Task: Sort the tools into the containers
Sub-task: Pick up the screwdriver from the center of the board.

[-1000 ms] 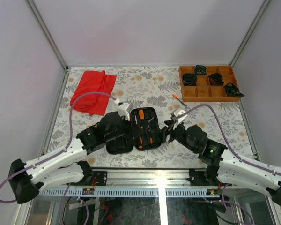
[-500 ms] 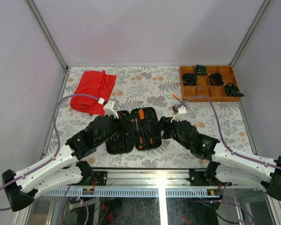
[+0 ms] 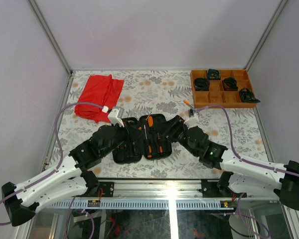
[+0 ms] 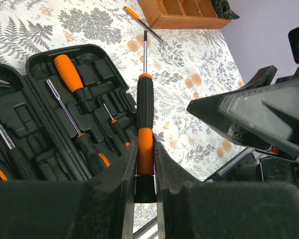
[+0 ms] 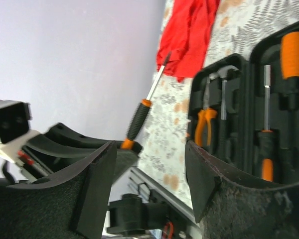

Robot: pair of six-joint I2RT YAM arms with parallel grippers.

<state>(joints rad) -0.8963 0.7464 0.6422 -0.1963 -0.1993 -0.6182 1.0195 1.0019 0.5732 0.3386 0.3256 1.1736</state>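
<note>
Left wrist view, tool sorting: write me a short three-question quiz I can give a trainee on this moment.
1. True or false: the left pincer is shut on an orange-and-black screwdriver.
2. Fill in: the right pincer is ___ and holds nothing.
3. Where is the loose screwdriver?
A. held in the left pincer
B. on the table beside the wooden tray
C. held in the right pincer
Key: 1 true; 2 open; 3 B.
</note>
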